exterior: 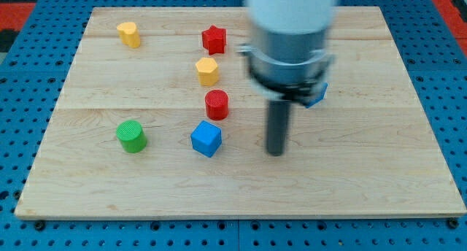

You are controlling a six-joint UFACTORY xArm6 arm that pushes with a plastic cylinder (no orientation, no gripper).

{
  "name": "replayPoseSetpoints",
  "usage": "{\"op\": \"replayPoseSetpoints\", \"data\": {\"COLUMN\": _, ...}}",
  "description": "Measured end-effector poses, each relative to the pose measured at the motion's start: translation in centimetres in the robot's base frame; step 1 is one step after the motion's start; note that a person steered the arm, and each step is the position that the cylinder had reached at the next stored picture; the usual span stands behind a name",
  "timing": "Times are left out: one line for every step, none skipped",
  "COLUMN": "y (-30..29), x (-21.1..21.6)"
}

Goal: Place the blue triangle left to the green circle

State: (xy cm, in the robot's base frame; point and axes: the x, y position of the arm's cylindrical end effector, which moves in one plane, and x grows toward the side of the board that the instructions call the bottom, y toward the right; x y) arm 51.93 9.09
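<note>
Standing on the bare desk (379,185), my tip (275,153) is seen right of the blue cube (206,138) and apart from it, touching no block. No grasping tool is fitted: only a straight rod, so nothing can be spread, pressed together or pinched.

The blue triangle (318,98) is taken to be the blue piece peeking out at the view's right of the arm's body. It is mostly hidden, so its shape cannot be confirmed. It lies above and right of my tip. The green circle (131,136) sits well apart at the view's left.

Risks, as judged:
- The wrong blue block could be pushed, since the blue cube is nearer the goal and fully visible.
- A straight run leftward is blocked. The blue cube and the red cylinder (217,104) lie between the triangle and the circle and could be swept along or jammed against it.
- A slanted face could be struck off-centre, so the triangle could be spun or slipped off the round rod.
- The green circle could be bumped when it is passed, so the target spot would be shifted.
- An upper detour could be crowded by the yellow hexagon (207,71) and the red star (214,40).
- A push could be started blind, as the triangle is hidden by the arm.
</note>
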Motion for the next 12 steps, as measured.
{"op": "replayPoseSetpoints", "data": {"y": 10.2, "x": -2.7}}
{"op": "replayPoseSetpoints", "data": {"y": 10.7, "x": -9.8}}
{"op": "replayPoseSetpoints", "data": {"y": 7.7, "x": -13.3}}
{"op": "replayPoseSetpoints", "data": {"y": 4.8, "x": -11.7}}
{"op": "replayPoseSetpoints", "data": {"y": 3.9, "x": -8.5}}
{"op": "replayPoseSetpoints", "data": {"y": 3.5, "x": -9.5}}
{"op": "replayPoseSetpoints", "data": {"y": 0.3, "x": -9.8}}
{"op": "replayPoseSetpoints", "data": {"y": -0.7, "x": -4.3}}
{"op": "replayPoseSetpoints", "data": {"y": -0.2, "x": 0.2}}
{"op": "replayPoseSetpoints", "data": {"y": 2.5, "x": 4.6}}
{"op": "replayPoseSetpoints", "data": {"y": -0.6, "x": 7.1}}
{"op": "replayPoseSetpoints", "data": {"y": -2.8, "x": 7.4}}
